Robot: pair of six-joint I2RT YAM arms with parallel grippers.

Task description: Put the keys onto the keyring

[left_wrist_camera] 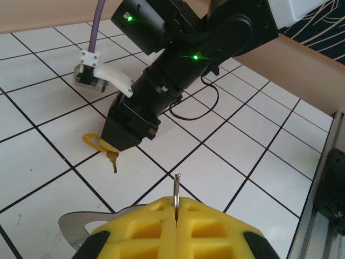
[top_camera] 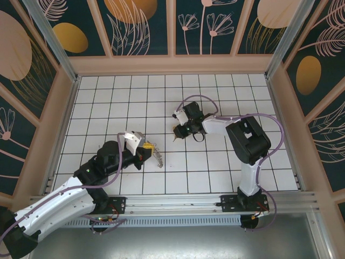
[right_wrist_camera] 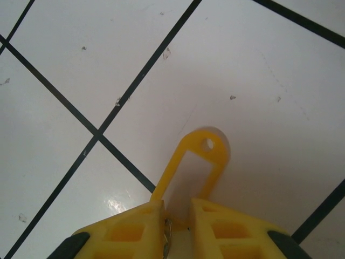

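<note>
The top camera sits high above the near edge, looking steeply down on the whole tiled floor and both arms. The left wrist camera sits low, facing far-right at the right arm. The right wrist camera looks straight down from very close. Both wrist views share the yellow tag.

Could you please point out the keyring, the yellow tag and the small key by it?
keyring [left_wrist_camera: 176, 186], left wrist view, its upright wire edge.
yellow tag [right_wrist_camera: 197, 140], right wrist view, its rounded end beside the hole.
small key [left_wrist_camera: 113, 162], left wrist view, its blade below the tag.
</note>
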